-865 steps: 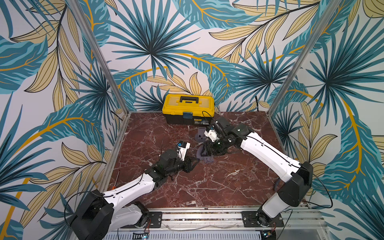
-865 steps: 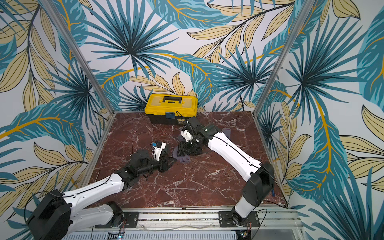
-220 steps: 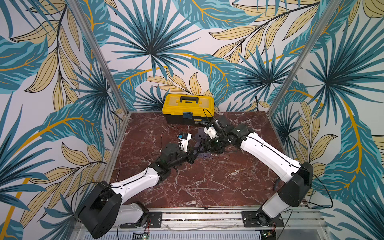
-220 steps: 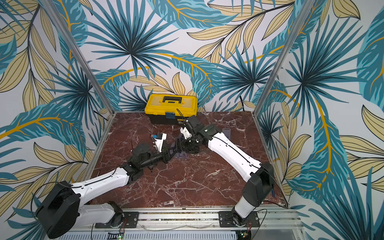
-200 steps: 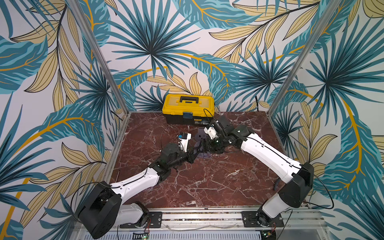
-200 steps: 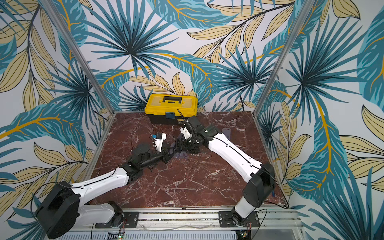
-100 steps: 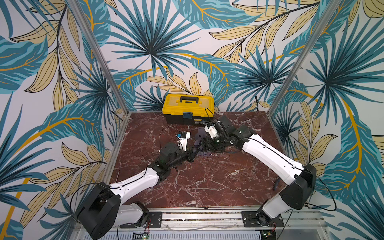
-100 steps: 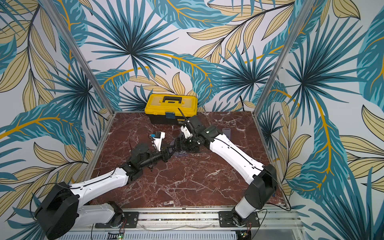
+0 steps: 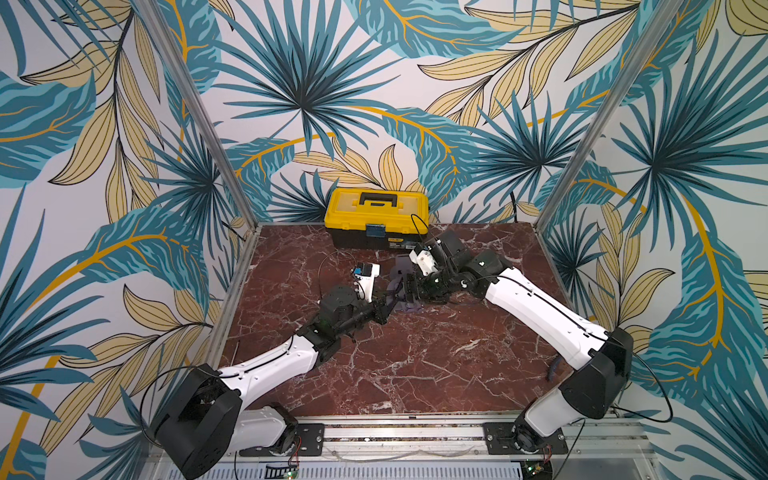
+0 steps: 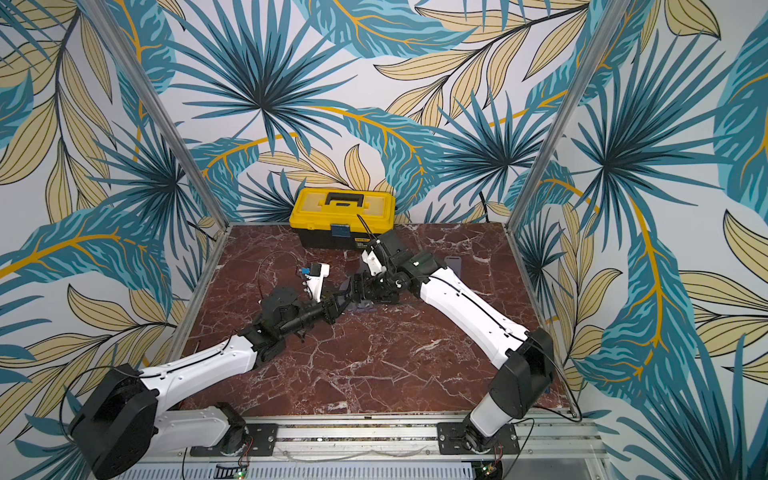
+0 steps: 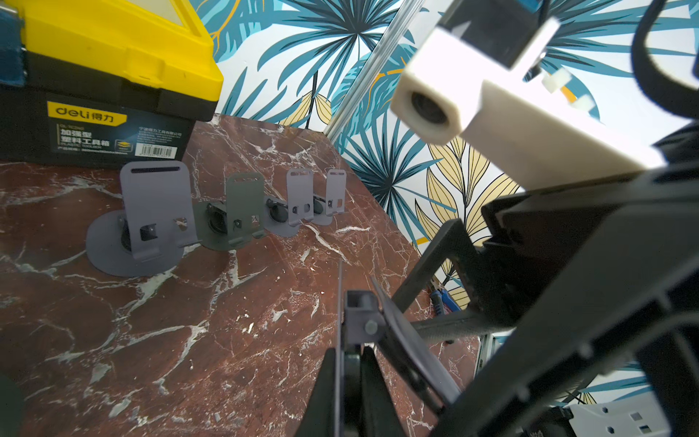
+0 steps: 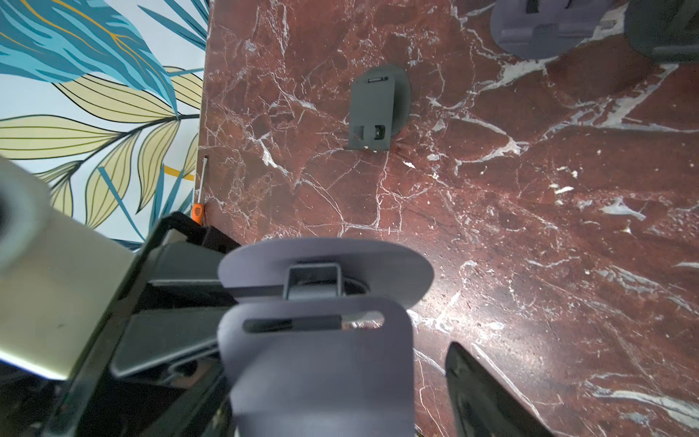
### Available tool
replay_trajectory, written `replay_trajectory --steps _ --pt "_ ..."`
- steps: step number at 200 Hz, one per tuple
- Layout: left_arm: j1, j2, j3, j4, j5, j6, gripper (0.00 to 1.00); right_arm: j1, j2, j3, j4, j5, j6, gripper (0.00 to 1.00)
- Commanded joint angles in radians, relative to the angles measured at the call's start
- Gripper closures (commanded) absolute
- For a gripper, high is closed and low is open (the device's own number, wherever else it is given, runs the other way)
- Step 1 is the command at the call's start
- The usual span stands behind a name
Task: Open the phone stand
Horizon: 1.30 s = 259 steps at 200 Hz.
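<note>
widening, right gripper [image 9: 410,287] lets go of phone stand [image 12: 317,370]; left gripper [image 11: 347,365] stays gripping it.

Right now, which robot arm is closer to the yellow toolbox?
Right. The right arm has its wrist just in front of the yellow toolbox; the left arm lies farther off, nearer the robot's base.

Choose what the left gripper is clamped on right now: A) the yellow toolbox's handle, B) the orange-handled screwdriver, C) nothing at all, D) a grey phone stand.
D: the left wrist view shows the left gripper closed on a thin plate of the phone stand, seen edge-on between its fingers, while the yellow toolbox stands apart, untouched.
</note>
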Motion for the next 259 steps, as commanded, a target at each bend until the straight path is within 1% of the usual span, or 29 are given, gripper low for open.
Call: replay_trajectory --steps 1,24,97,136,160,259 --pt "-0.024 -0.009 0.002 0.030 0.092 0.010 1.00 -0.014 0.006 0.005 0.132 -0.008 0.003 0.18" --pt "-0.019 -0.007 0.000 0.030 0.086 0.010 1.00 -0.014 -0.001 -0.003 0.113 -0.012 -0.002 0.18" --pt "-0.018 -0.010 0.000 0.030 0.075 0.002 1.00 -0.014 -0.019 0.012 0.068 0.101 0.000 0.19" --pt "-0.008 0.000 -0.001 0.030 0.051 -0.009 1.00 -0.013 -0.055 -0.015 0.054 0.149 0.010 0.24" --pt "-0.003 0.011 0.000 0.030 0.051 -0.013 1.00 -0.014 -0.061 -0.019 0.047 0.145 0.010 0.27" --pt "0.016 0.035 0.012 0.030 0.055 -0.020 1.00 -0.006 -0.066 -0.067 0.056 0.098 0.025 0.27"
